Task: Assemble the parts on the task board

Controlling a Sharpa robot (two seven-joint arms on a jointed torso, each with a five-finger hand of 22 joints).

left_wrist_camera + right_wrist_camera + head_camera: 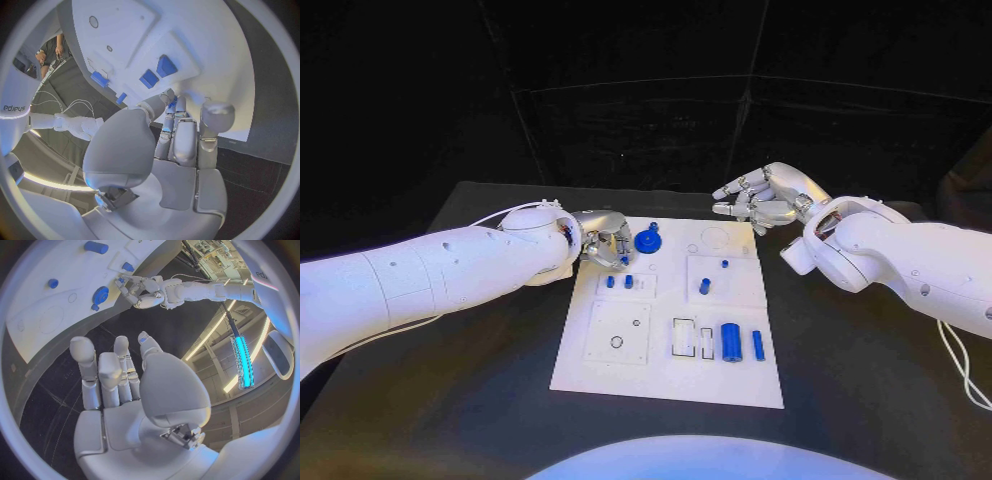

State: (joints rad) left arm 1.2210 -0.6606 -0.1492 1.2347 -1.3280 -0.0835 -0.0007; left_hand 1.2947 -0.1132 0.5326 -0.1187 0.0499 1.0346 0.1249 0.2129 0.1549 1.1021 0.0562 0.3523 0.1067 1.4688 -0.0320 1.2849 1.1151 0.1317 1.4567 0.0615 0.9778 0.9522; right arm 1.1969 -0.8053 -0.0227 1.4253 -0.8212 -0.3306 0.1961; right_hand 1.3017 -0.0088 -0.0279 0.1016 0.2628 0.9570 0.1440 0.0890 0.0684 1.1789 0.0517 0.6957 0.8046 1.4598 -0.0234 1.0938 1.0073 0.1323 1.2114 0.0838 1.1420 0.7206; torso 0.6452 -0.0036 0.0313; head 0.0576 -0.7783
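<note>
Left hand fingers pinch a small blue part at the task board's ten o'clock edge; right hand hovers empty, fingers loosely spread, at one o'clock.

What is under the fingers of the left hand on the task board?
Under the left hand lies the far left edge of the white task board, with small blue parts just near of it. Its fingers hold a small blue part.
</note>
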